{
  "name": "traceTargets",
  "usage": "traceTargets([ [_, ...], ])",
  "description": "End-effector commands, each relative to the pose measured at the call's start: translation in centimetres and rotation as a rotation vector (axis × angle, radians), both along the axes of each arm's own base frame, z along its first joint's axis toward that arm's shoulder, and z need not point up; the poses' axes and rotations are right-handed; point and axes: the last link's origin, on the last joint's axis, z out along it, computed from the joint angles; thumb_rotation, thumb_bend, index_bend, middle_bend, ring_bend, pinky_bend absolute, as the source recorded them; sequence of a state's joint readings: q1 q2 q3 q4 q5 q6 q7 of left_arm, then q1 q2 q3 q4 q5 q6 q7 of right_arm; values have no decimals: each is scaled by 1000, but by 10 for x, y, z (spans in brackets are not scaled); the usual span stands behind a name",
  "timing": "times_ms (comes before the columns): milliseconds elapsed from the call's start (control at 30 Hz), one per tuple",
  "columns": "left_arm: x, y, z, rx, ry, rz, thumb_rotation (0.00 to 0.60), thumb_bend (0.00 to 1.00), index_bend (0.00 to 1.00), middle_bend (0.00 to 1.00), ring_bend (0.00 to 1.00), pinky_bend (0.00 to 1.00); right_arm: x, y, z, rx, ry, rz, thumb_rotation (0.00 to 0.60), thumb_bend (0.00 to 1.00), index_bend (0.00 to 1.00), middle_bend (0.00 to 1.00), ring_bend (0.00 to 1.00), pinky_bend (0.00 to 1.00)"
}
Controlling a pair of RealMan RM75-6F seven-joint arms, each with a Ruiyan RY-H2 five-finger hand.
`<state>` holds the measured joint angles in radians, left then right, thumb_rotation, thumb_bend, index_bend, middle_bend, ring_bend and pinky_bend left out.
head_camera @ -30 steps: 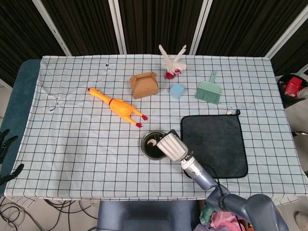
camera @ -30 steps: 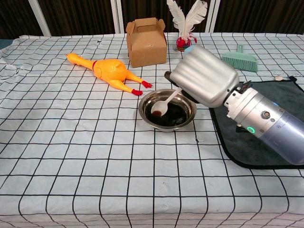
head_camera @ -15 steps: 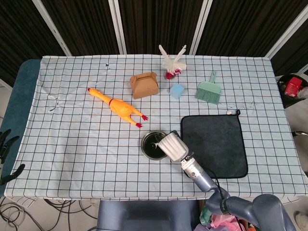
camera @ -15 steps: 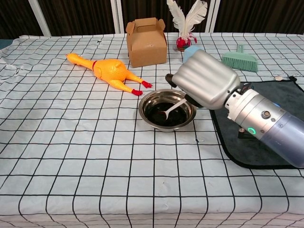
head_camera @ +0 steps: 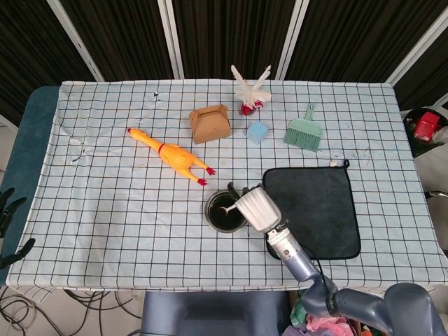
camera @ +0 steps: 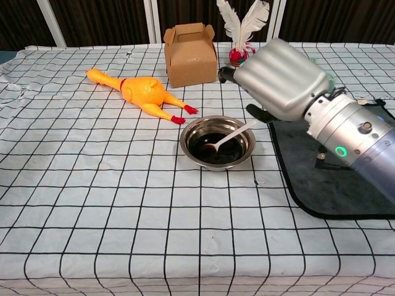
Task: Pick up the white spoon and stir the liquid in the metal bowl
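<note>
- White spoon (camera: 229, 137) lies in the metal bowl (camera: 217, 158), its scoop end sunk in the dark liquid (camera: 216, 150) and its handle leaning on the bowl's right rim.
- Rubber chicken (camera: 141, 92) lies on the checked surface (camera: 111, 203), left of and behind the bowl.
- Brown carton box (camera: 190, 54) stands behind the bowl; white feathers (camera: 242, 21) stand to the box's right.
- Right hand (camera: 281, 77) hangs above the bowl's right side, apart from the spoon handle just below it.
- Fingers (head_camera: 236, 189) spread over the bowl in the head view, holding nothing; the spoon lies free under them.
- Dark cloth (camera: 336, 179) lies right of the bowl, under the right arm.
- Left hand visible only at the left edge of the head view.
</note>
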<state>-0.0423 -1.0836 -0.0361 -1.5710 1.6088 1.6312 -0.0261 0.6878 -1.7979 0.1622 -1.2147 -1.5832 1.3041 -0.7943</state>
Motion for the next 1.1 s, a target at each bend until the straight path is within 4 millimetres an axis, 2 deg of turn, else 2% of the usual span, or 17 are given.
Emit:
traceTargets([
  [33,0,0,0,-2,0,-1,600,211,152,29,0,0,-12,4,48,14,-158,-153,600,315,231,510,688,690],
  [167,1,-1,-1,-4,1,0,600,211,153,28,0,0,-26,18,93,86,-367,-281,600,291,176,386,536,510],
  [267,1,0,-2,-5,1,2,600,211,152,29,0,0,-43,31,121,115,-454,-337,600,278,157,340,478,444],
  [433,0,0,-2,-4,0,9,600,211,152,28,0,0,-75,56,146,127,-504,-392,600,249,130,278,410,391],
  [600,-2,1,-3,-8,-2,42,600,211,151,28,0,0,-112,93,156,80,-534,-440,600,244,121,254,386,372],
  [667,-2,2,-4,-15,0,51,600,211,150,27,0,0,-122,102,157,57,-525,-447,600,244,121,251,383,365],
  [900,-3,7,-7,-35,7,62,600,211,150,26,0,0,-142,119,153,23,-475,-483,600,245,117,235,366,349],
  [1100,-3,6,-10,-48,12,62,600,211,149,26,0,0,-149,118,153,8,-444,-482,600,245,118,235,367,348],
])
